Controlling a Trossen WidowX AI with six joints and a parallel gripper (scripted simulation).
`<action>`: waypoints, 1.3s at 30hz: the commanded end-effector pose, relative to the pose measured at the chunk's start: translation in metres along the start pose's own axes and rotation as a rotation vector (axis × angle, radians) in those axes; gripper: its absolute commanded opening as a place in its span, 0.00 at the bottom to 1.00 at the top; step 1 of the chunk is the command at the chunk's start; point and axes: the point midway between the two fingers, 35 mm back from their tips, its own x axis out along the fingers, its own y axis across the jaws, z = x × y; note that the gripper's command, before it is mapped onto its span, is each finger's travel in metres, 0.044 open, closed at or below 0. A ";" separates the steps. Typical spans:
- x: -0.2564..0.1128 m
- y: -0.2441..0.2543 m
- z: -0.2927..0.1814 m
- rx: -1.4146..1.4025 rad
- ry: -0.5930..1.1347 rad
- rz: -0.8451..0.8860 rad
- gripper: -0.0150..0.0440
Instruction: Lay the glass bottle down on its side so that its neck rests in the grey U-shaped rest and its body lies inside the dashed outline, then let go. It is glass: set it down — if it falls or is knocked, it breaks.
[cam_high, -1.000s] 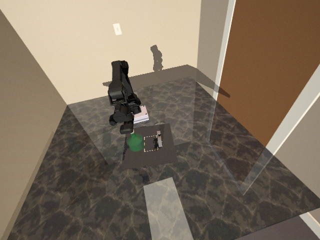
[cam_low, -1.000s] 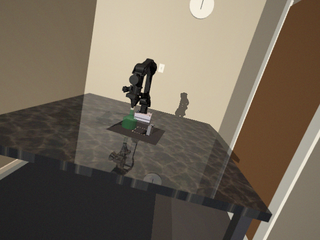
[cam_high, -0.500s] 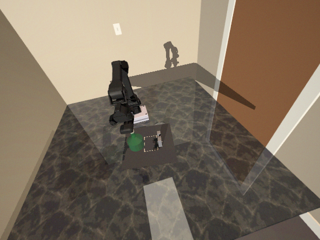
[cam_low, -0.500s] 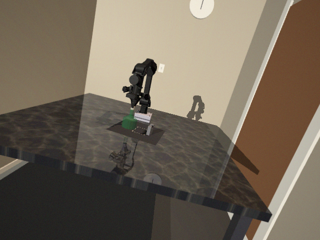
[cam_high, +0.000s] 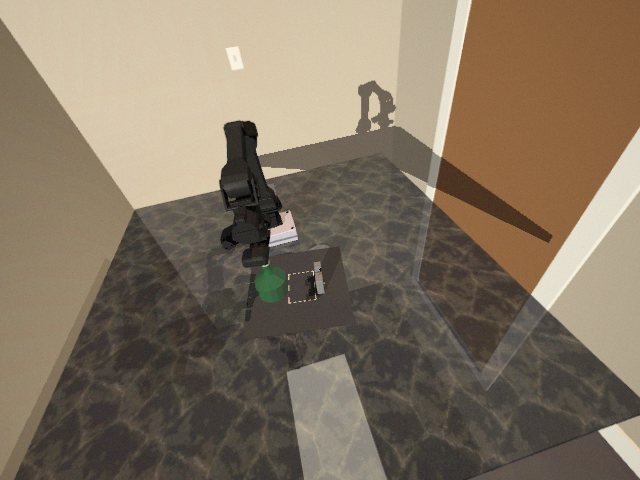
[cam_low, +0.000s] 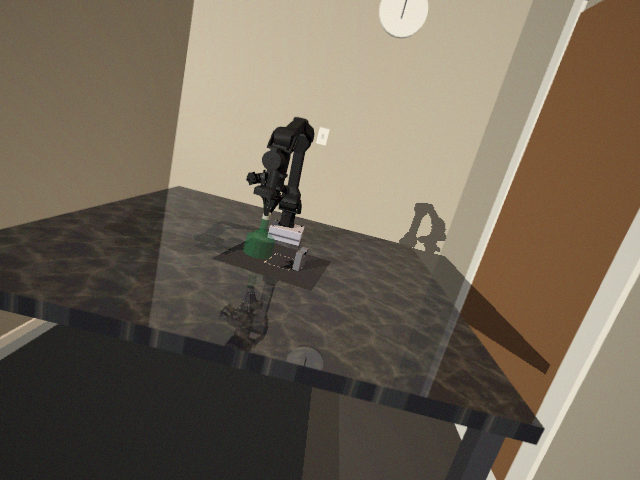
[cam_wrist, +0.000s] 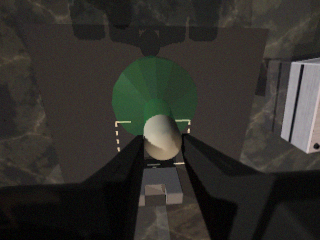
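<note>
Claw (cam_high: 265, 264) (cam_low: 266, 214) (cam_wrist: 162, 140) pinching bottle's pale top | green glass bottle (cam_high: 270, 285) (cam_low: 259, 244) (cam_wrist: 154, 90) upright below claw | dark mat (cam_high: 330, 310) (cam_low: 310, 279) (cam_wrist: 75, 100) beneath

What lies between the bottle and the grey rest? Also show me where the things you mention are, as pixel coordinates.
The dashed outline (cam_high: 301, 302) (cam_low: 273, 265) lies between the bottle (cam_high: 270, 285) (cam_low: 258, 245) and the rest (cam_high: 320, 281) (cam_low: 299, 259), with a dark shadow inside it, as top and exterior show.

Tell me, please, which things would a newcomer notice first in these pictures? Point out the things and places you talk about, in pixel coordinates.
Probably the green glass bottle (cam_high: 270, 285) (cam_low: 259, 244) (cam_wrist: 154, 82), upright on the dark mat (cam_high: 299, 321) (cam_low: 310, 280) (cam_wrist: 65, 75) beside the dashed outline (cam_high: 288, 289) (cam_low: 273, 264) (cam_wrist: 117, 134), its pale top held in the black arm's pincer (cam_high: 265, 264) (cam_low: 266, 215) (cam_wrist: 162, 140). Next, the large brown door (cam_high: 537, 129) (cam_low: 584, 206) at the right of the top and exterior views.
</note>
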 end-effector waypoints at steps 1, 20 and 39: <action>-0.003 0.000 -0.009 -0.003 0.013 0.000 0.43; -0.005 0.000 -0.021 0.013 -0.035 -0.004 0.43; -0.007 0.000 -0.034 0.031 -0.090 -0.010 0.43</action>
